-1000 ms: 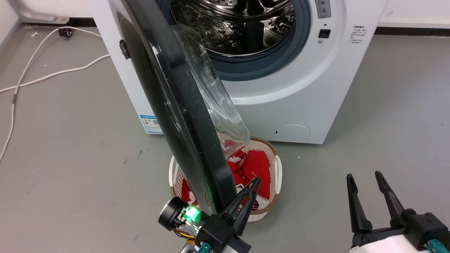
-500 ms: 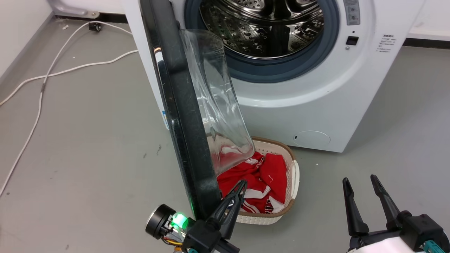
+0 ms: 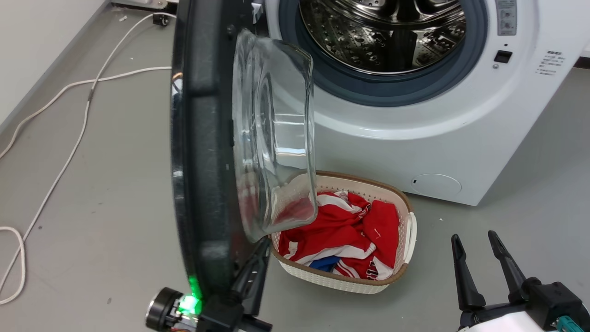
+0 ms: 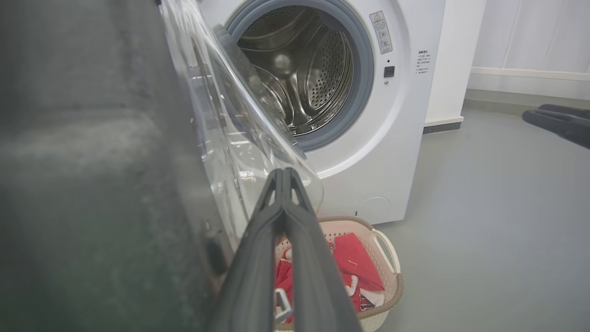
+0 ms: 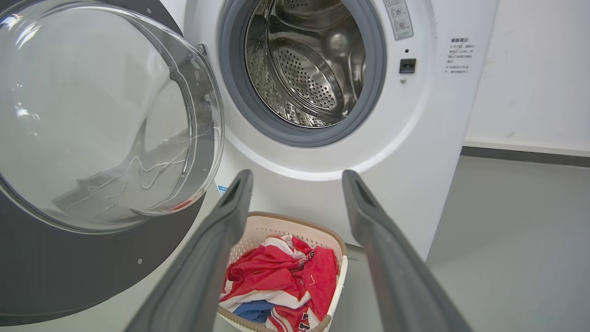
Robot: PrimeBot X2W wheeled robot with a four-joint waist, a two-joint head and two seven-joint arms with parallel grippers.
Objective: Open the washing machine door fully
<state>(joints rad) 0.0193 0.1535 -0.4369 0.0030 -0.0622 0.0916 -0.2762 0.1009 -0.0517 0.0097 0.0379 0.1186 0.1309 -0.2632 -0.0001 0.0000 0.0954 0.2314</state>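
Our left tool (image 3: 260, 253) reaches up from low, its fingers pressed together with nothing between them. It sits just beside the inner face of the door (image 3: 198, 138), which stands swung out to its left. Our right tool (image 3: 474, 236) sits well to the right, spread and empty, pointing toward the machine (image 3: 415, 133).

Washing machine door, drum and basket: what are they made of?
The washing machine door looks like black plastic, glossy at its edge, around a clear bowl, probably glass: you see straight through it. The drum looks like shiny steel, mirror-bright with punched holes. The basket seems cream plastic moulded like weave, with a brown rim.
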